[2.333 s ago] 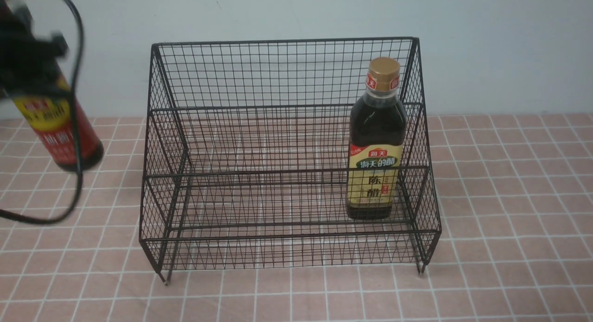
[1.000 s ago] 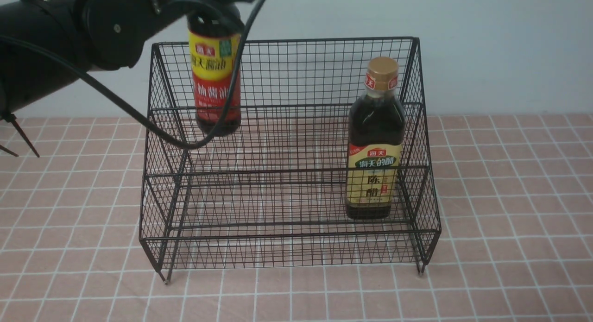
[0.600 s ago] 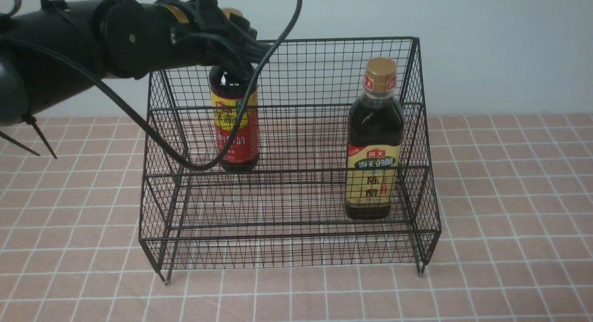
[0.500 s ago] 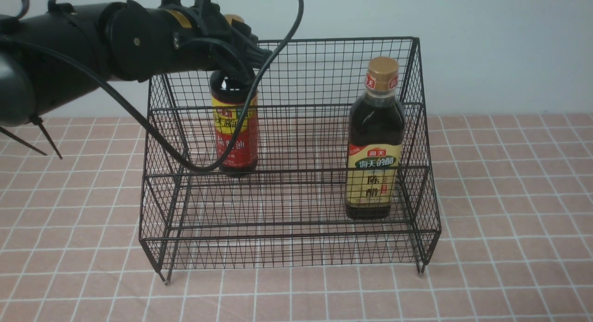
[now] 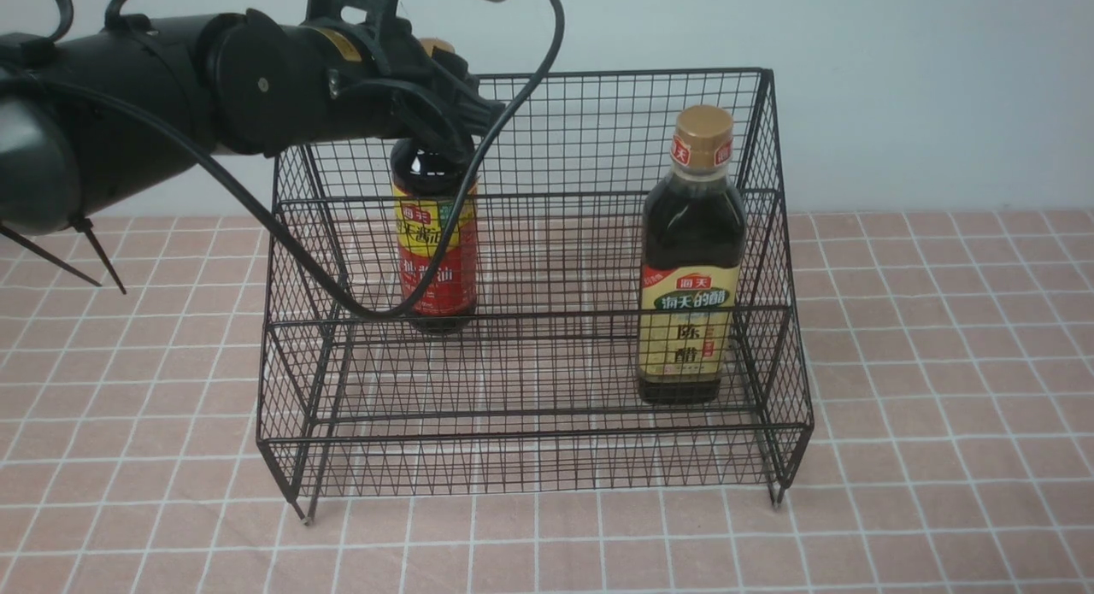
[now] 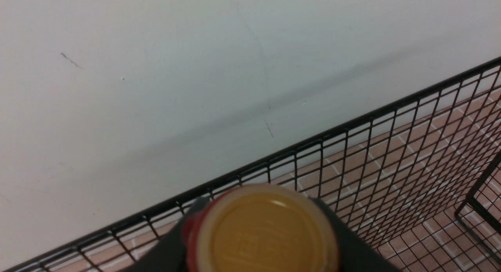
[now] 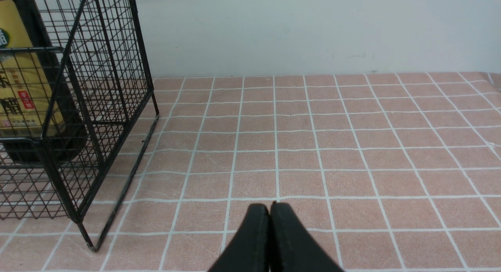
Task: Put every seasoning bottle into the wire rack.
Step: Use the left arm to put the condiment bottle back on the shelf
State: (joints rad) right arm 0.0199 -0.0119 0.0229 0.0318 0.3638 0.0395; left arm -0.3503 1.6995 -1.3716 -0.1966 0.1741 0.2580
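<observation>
Slim bottle neck hidden by left tool.

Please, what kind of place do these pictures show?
Probably a mock kitchen counter set up for a robot: a pink tiled surface against a plain pale wall, and a black wire rack with two seasoning bottles, nothing else domestic.

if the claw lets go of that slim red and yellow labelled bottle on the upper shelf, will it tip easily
Probably somewhat. The slim dark-liquid bottle with red-and-yellow label is tall over a narrow base, standing on the black wire-mesh rack's open wire. Its dark fill likely adds steadying weight.
</observation>
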